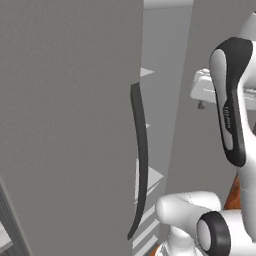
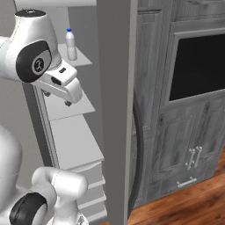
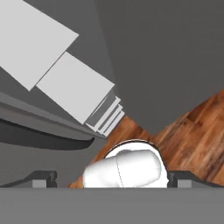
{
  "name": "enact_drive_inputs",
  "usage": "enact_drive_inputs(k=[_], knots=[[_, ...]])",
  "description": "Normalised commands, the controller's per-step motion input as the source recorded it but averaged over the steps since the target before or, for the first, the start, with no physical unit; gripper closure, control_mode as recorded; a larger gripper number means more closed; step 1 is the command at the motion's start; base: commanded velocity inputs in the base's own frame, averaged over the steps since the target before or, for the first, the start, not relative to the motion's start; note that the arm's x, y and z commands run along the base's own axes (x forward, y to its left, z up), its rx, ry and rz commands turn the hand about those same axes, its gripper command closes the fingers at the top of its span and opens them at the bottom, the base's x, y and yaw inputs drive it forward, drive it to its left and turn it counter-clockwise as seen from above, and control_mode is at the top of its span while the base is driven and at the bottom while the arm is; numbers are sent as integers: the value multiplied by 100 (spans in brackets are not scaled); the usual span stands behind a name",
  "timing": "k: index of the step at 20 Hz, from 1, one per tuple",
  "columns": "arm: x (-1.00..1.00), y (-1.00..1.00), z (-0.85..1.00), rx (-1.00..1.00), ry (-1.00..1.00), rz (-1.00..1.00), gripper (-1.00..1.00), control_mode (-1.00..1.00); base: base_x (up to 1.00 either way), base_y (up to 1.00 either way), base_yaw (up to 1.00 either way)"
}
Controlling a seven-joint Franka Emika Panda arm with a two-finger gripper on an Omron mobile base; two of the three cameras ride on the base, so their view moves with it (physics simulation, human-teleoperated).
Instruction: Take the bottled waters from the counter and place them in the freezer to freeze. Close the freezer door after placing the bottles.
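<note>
From the left, the freezer door [image 1: 70, 125] stands open, its dark handle [image 1: 141, 160] near the arm's elbow; a careless swing could knock the door instead of shutting it.

From the right, one bottle [image 2: 70, 45] stands upright on an upper freezer shelf [image 2: 81, 59], while the gripper [image 2: 56, 99] hangs just below, spread and empty. Rising blind, it could tip the bottle. I can read no label.

From the hand, shelves [image 3: 74, 87] and wood floor [image 3: 192, 131] lie below.
</note>
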Motion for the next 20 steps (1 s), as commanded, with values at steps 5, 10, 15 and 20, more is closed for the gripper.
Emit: enact_drive_inputs(k=[5, 10, 15, 20], knots=[[-17, 0, -61, -5, 0, 5, -100, -100, 0, 0, 0], [-3, 11, -81, -8, 0, 12, -100, -100, 0, 0, 0], [0, 27, -59, -16, 0, 17, -100, -100, 0, 0, 0], [0, 2, -27, -5, 8, 6, -100, -100, 0, 0, 0]])
